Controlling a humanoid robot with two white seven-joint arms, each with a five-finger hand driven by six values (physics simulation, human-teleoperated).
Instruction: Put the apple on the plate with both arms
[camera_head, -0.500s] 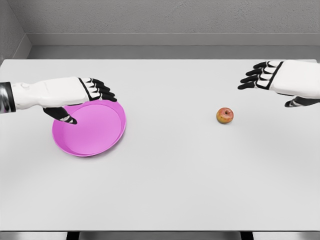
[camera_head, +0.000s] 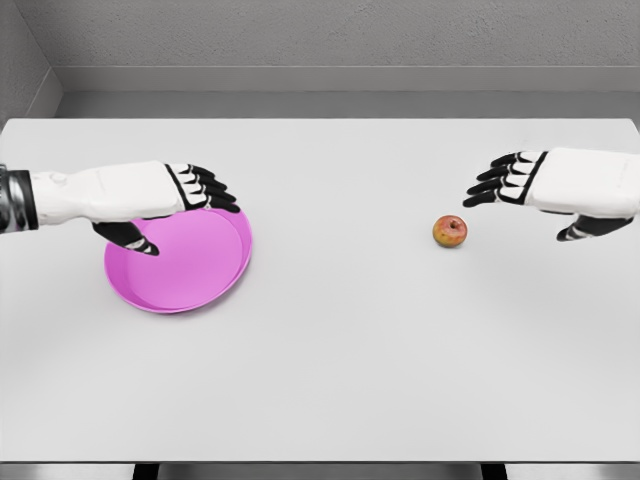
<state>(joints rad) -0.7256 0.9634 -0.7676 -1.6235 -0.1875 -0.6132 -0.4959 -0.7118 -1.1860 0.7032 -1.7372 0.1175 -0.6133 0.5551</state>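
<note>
My right hand (camera_head: 520, 182), fingers spread and empty, hovers just beyond the small red-yellow apple (camera_head: 450, 231), which rests on the white table (camera_head: 340, 350) well apart from the round pink plate (camera_head: 180, 262). My left hand (camera_head: 175, 195), fingers loosely spread and holding nothing, hangs over the plate's far rim. Risk: a glancing touch from my fingertips could roll the round apple away, and my left hand may block the plate.
</note>
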